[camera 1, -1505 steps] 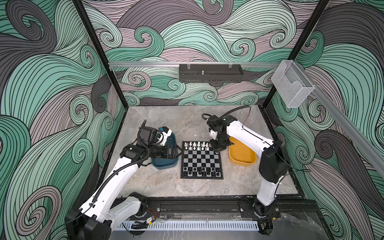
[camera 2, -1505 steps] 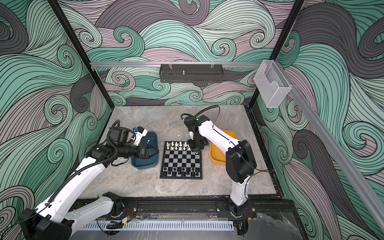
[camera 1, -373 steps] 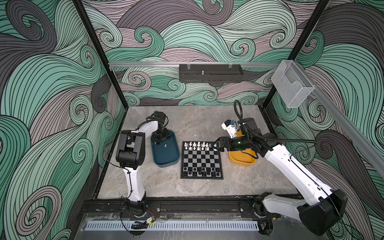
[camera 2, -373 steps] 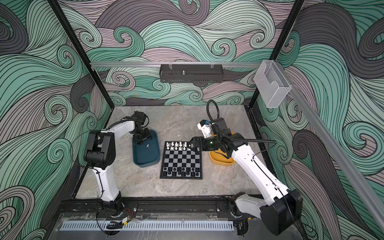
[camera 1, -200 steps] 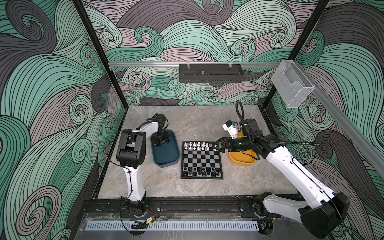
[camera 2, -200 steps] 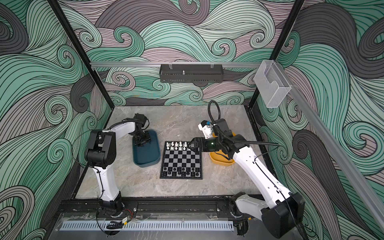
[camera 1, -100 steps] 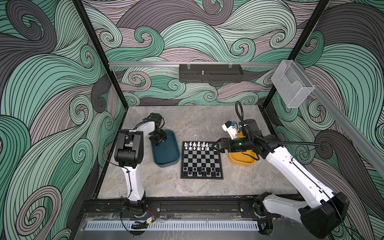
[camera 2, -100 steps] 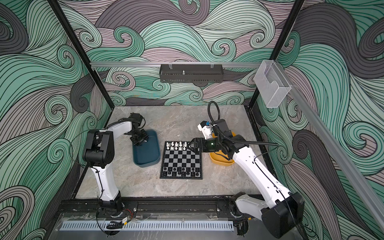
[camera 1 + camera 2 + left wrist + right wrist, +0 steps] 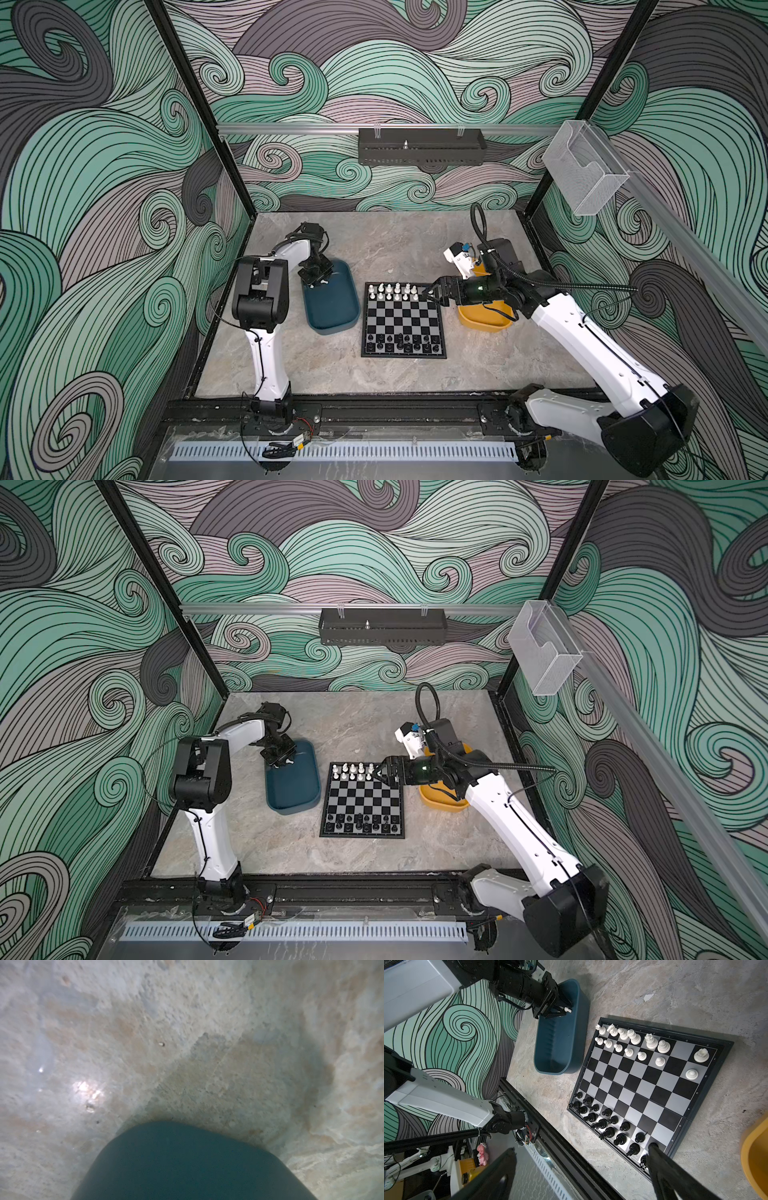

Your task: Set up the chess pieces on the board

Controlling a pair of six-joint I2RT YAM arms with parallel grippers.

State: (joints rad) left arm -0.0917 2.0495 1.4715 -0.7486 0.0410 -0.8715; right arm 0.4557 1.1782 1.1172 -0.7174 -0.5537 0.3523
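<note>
Item being grasped — white piece, lying sideways at the closing left tool in the teal tray. The board lies rightward; its vacant squares, far right, sit by the right tool — wide open, empty.

I have the board lying mid-table, the far set of chess pieces on its two far rows and the near set of chess pieces on its two near rows. The left tray sits just left of it, the right tray just right. The left gripper is over the left tray's far end with a pawn at its tips. The right gripper is over the board's far right corner.
</note>
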